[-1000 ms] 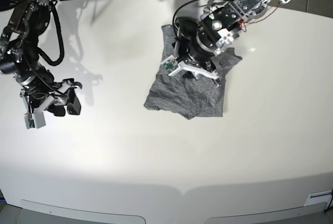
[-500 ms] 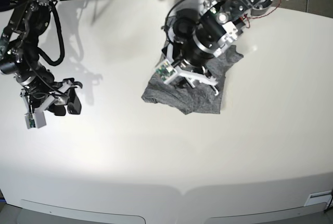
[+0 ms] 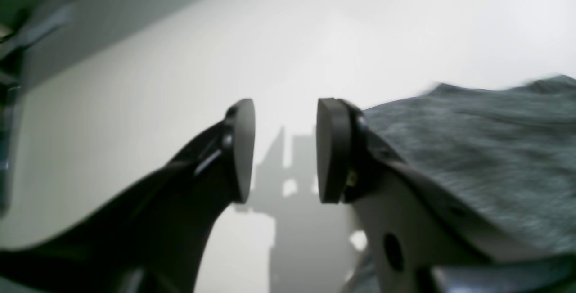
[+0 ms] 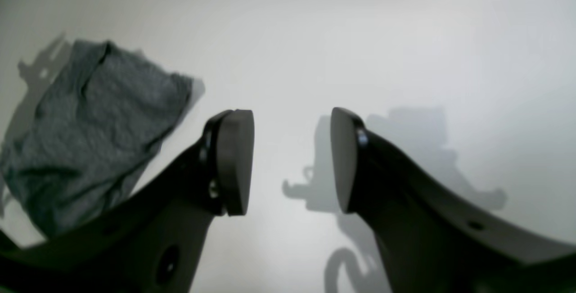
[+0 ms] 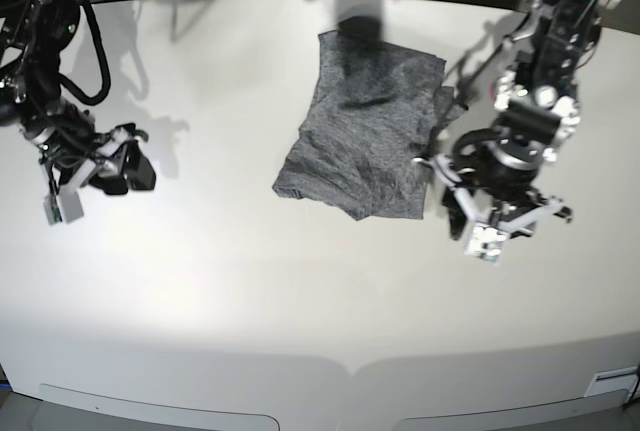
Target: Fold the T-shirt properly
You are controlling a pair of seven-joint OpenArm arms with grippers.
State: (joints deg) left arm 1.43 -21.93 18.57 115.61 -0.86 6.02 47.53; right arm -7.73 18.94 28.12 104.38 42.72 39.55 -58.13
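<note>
Where the left wrist view looks down, left pincer (image 3: 285, 151) stands with pads apart over bare worktop (image 3: 180, 81), holding nothing, shirt (image 3: 477, 149) just beside its right finger. In the right wrist view, right pincer (image 4: 292, 162) likewise parted and empty, shirt (image 4: 90, 131) well off to the left. From the base view, shirt (image 5: 365, 141) lies folded and rumpled mid-worktop (image 5: 300, 301), left pincer (image 5: 500, 213) near its edge, right pincer (image 5: 125, 163) well apart.

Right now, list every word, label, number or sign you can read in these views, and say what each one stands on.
None can be read. The plain heather-grey knit shirt bears no print.
The small green boards on the left arm and right arm are too small to read.
</note>
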